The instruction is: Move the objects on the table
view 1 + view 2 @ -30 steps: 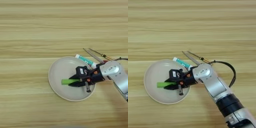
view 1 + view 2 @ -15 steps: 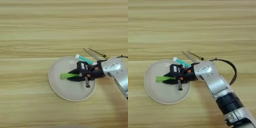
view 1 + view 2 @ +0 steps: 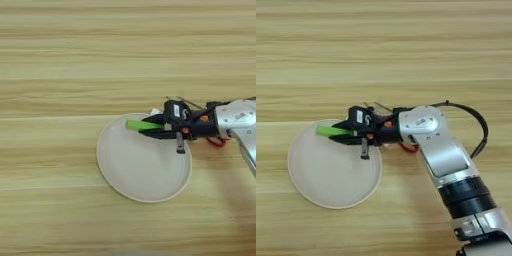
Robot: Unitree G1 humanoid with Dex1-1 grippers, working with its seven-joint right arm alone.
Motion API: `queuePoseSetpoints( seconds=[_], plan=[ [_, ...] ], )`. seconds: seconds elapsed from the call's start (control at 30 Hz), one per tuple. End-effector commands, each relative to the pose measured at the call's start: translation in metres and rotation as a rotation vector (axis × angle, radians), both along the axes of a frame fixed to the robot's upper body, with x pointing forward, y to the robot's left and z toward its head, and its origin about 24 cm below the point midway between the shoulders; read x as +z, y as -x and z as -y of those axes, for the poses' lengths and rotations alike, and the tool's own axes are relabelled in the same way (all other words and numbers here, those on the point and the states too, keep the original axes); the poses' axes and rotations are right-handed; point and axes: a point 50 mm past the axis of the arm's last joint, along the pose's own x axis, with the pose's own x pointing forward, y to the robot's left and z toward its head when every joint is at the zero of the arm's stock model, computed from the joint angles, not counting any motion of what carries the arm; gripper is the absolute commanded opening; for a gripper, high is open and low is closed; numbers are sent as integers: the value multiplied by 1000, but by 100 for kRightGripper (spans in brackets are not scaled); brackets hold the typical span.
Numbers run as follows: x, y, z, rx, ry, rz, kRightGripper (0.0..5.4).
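My right gripper [image 3: 151,127] is shut on a bright green rectangular block [image 3: 137,125], with a black finger on either side of it. The block sticks out to the left of the fingers, over the far rim of a round beige plate [image 3: 120,172]. The right eye view shows the same green block [image 3: 330,131] held by the gripper [image 3: 345,133], with the silver forearm [image 3: 436,145] coming in from the bottom right. A thin metal shaft [image 3: 186,102] of a screwdriver pokes out behind the gripper; its handle is hidden.
The plate [image 3: 321,182] lies on the tan wood-grain table [image 3: 60,65] and holds nothing else that I can see. A small white corner of something [image 3: 155,111] shows just past the plate's far rim. A black cable [image 3: 478,125] loops beside the arm.
The gripper, still shut on the green block, has carried it from the middle of the plate up the picture to the plate's far rim. The plate has stayed put.
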Motion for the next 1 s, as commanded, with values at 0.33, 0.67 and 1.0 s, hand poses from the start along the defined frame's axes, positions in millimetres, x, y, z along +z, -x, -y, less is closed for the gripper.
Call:
queuePoseSetpoints(
  seconds=[0.33, 0.67, 1.0],
  plan=[
    [67, -26, 30, -153, -40, 297, 76],
    [70, -41, 54, -272, -41, 309, 76],
    [57, -56, 69, -357, -6, 280, 76]
  ],
)
